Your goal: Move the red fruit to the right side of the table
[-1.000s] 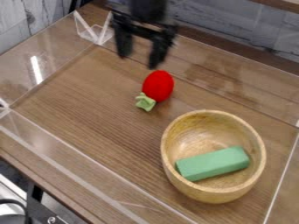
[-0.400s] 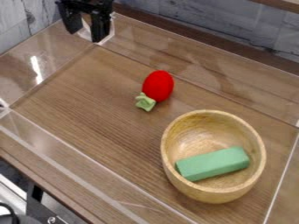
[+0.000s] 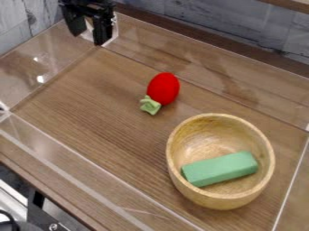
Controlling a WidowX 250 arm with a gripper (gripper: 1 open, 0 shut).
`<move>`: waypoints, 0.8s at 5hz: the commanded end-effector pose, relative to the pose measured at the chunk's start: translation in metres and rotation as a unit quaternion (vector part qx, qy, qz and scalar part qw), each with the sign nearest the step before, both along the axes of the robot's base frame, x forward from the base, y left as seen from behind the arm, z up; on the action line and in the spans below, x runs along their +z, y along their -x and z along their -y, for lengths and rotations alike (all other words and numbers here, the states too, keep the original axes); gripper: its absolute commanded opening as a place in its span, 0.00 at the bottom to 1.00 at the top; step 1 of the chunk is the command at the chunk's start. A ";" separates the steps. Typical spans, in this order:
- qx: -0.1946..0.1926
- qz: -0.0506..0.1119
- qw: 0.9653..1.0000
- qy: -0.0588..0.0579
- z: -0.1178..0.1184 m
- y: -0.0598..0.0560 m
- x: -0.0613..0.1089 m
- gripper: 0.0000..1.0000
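The red fruit point(image 3: 162, 88) lies on the brown wood-grain table point(image 3: 85, 108) near its middle, its pale green cap pointing toward the front left. My gripper point(image 3: 88, 27) hangs at the far left corner, well away from the fruit, with its dark fingers point(image 3: 103, 29) apart and nothing between them. The arm above it is cut off by the top edge of the view.
A round light wooden bowl point(image 3: 200, 135) stands at the front right, holding a green rectangular block point(image 3: 220, 169). Clear acrylic walls point(image 3: 31, 135) edge the tabletop. A grey wall runs along the back.
My gripper has pulled away from just behind the fruit to the far left corner, still open. The fruit, bowl and block have not moved.
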State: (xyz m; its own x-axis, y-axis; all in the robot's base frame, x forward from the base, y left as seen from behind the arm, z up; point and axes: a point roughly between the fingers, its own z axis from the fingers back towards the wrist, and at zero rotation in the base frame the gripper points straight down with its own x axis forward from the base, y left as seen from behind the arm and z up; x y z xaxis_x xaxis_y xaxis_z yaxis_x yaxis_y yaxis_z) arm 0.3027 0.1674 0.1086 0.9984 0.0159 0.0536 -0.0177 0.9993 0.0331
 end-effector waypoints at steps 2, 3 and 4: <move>-0.004 0.047 0.999 -0.019 -0.018 -0.011 0.016 1.00; -0.008 0.056 0.998 -0.020 -0.020 -0.014 0.015 1.00; -0.008 0.064 0.998 -0.021 -0.026 -0.017 0.013 1.00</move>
